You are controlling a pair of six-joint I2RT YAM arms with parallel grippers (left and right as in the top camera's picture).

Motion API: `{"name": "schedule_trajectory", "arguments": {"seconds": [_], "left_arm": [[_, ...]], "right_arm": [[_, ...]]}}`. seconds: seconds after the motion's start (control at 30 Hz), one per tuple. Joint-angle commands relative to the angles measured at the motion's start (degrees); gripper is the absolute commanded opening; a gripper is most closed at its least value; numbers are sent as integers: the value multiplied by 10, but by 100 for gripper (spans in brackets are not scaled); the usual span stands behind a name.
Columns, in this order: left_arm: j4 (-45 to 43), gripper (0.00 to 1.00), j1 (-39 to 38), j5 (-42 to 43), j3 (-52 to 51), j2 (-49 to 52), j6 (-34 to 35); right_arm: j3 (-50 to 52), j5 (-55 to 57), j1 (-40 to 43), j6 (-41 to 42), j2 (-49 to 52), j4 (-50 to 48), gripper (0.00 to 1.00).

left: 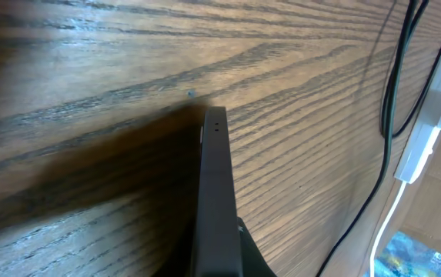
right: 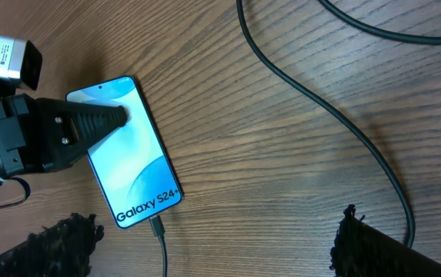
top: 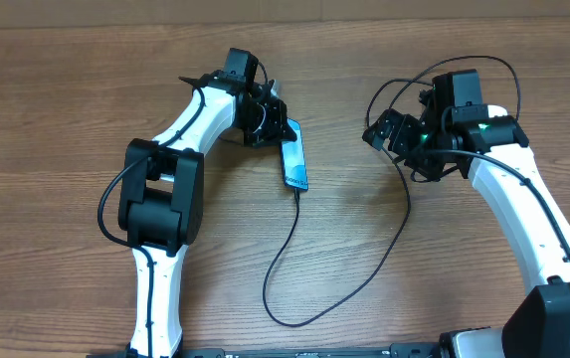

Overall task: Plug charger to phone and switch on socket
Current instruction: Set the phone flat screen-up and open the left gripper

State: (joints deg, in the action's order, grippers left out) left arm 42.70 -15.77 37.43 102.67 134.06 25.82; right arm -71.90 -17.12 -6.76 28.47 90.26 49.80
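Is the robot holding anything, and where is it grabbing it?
The left fingers hold the phone at its top end, opposite the plugged-in charger. The right fingers are open, holding nothing.

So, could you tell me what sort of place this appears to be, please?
Probably a robotics lab bench: a white left arm and right arm at a wood-grain table, with a phone, its charger and a power strip laid out.
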Motion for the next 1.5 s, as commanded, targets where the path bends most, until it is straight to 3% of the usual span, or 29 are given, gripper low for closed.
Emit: {"name": "schedule_trajectory", "arguments": {"seconds": [0.0, 0.3, 1.03, 1.37, 1.47], "left_arm": [[-3, 4, -5, -25, 5, 9, 1], [-2, 15, -5, -25, 5, 9, 1], [7, 23, -5, -25, 5, 9, 1], [11, 37, -5, -25, 6, 9, 1], [12, 46, -5, -25, 5, 9, 1]], "right_arm": [[-6, 6, 1, -5, -15, 0, 100], [-6, 6, 1, -5, -15, 0, 100], [-6, 6, 1, -5, -15, 0, 100], [-6, 6, 1, -5, -15, 0, 100], [-6, 6, 1, -5, -15, 0, 100]]}}
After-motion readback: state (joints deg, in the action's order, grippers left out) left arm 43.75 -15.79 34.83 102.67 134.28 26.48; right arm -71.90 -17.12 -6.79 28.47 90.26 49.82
